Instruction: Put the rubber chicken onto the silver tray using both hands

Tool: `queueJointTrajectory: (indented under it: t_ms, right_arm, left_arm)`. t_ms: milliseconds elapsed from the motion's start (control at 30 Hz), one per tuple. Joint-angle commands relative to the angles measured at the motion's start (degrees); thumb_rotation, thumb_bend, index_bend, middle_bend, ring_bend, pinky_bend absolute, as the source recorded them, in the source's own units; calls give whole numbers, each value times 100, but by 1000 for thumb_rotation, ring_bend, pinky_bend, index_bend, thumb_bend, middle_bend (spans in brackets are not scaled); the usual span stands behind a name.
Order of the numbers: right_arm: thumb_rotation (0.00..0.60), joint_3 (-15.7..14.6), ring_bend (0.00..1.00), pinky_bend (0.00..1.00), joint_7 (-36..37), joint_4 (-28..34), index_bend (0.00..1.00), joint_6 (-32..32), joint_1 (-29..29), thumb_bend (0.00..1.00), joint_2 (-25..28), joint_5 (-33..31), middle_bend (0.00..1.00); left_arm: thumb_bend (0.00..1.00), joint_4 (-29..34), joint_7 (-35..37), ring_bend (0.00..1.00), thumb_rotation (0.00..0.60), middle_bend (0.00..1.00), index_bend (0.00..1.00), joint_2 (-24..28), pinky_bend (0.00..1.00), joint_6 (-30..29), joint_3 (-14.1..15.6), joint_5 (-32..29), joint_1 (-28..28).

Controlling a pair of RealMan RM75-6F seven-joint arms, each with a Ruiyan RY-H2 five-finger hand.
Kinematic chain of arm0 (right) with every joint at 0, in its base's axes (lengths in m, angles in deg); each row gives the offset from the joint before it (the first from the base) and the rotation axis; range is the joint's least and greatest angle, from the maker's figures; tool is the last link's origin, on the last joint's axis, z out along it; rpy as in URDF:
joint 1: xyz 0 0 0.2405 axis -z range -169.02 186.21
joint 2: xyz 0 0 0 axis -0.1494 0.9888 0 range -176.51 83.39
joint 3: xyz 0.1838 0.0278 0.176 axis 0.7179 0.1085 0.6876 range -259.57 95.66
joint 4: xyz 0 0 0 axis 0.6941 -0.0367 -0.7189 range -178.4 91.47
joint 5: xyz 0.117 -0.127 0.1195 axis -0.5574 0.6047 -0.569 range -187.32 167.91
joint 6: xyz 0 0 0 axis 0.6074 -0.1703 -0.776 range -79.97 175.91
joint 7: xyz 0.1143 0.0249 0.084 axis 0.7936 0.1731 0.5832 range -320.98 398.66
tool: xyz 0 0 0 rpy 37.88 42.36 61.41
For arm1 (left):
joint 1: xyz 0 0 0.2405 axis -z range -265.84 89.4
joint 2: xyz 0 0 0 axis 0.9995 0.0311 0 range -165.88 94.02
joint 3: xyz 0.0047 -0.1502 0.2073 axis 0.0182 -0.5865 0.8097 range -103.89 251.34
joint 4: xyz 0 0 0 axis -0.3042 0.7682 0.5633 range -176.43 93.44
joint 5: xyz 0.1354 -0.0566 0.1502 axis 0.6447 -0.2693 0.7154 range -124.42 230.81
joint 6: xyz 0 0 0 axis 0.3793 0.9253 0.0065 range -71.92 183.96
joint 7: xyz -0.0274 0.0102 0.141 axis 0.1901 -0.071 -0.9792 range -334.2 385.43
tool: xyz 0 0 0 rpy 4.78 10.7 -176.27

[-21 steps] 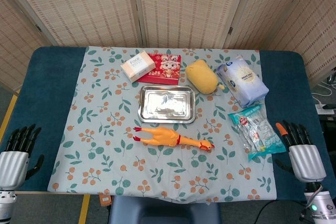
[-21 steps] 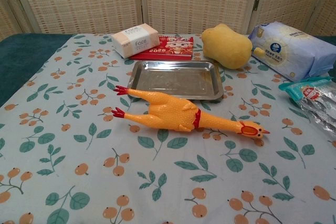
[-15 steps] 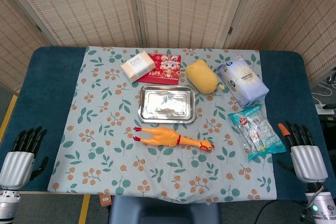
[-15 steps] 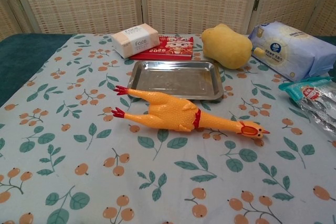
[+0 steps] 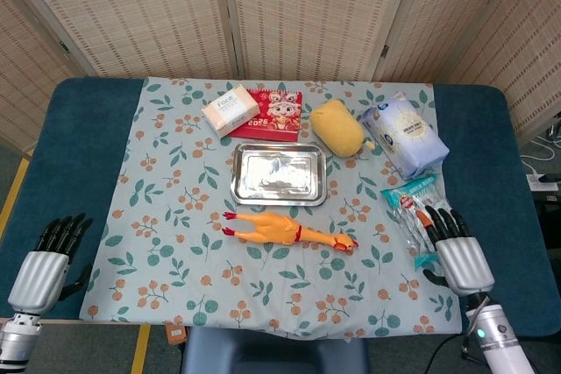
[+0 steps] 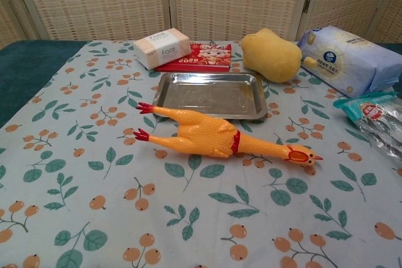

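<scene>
- Chicken (image 5: 289, 233) lies lengthwise on the cloth (image 5: 175, 216) just in front of the tray (image 5: 278, 173), about level with my fingertips, untouched.
- My left hand (image 5: 42, 271) hangs off the cloth's corner, fingers apart, holding nothing.
- My right hand (image 5: 458, 251) is spread over the snack bag (image 5: 421, 216), grasping nothing; I judge both are staged to close in from the 2 ends.
</scene>
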Motion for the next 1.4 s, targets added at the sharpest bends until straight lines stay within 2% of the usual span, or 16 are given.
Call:
queueJointTrajectory:
  t_ms: [33, 100, 233, 467, 667, 1000, 1333, 1400]
  right_arm:
    - [600, 389, 5, 135, -824, 284, 79, 515, -523, 112, -515, -917, 92]
    - [600, 523, 36, 188, -1081, 283, 145, 492, -662, 114, -845, -1220, 150]
    - [600, 647, 74, 205, -1581, 214, 207, 449, -925, 134, -1384, -1595, 193]
    - [600, 897, 82, 208, -2295, 19, 216, 644, -1510, 140, -2152, -2724, 200]
    - [600, 984, 103, 221, -2513, -163, 238, 581, -1860, 143, -2651, -3226, 213]
    - [600, 957, 192, 272, -2751, -471, 372, 283, -2211, 204, -3169, -3556, 300]
    - [600, 893, 205, 283, -2862, -844, 389, 171, -2414, 208, -3483, -3804, 309]
    - [600, 898, 247, 325, -2866, -906, 427, 94, -2449, 219, -3546, -3770, 332]
  left_arm:
    - [419, -13, 101, 0, 600, 0, 0, 37, 55, 11, 22, 18, 19]
    - [419, -14, 176, 0, 600, 0, 0, 64, 55, 23, 15, -11, 23]
    - [420, -19, 324, 0, 600, 0, 0, 117, 55, 29, 9, -40, 29]
    - [420, -14, 540, 0, 600, 0, 0, 207, 55, 23, 22, -45, 28]
    - [420, -35, 709, 0, 600, 0, 0, 254, 55, 23, 12, -71, 34]
    - [420, -72, 913, 0, 600, 0, 0, 310, 55, 29, 6, -86, 48]
    - [421, -54, 1030, 0, 600, 0, 0, 359, 56, 36, 12, -108, 46]
    - [422, -52, 1054, 0, 600, 0, 0, 369, 56, 26, 13, -106, 42]
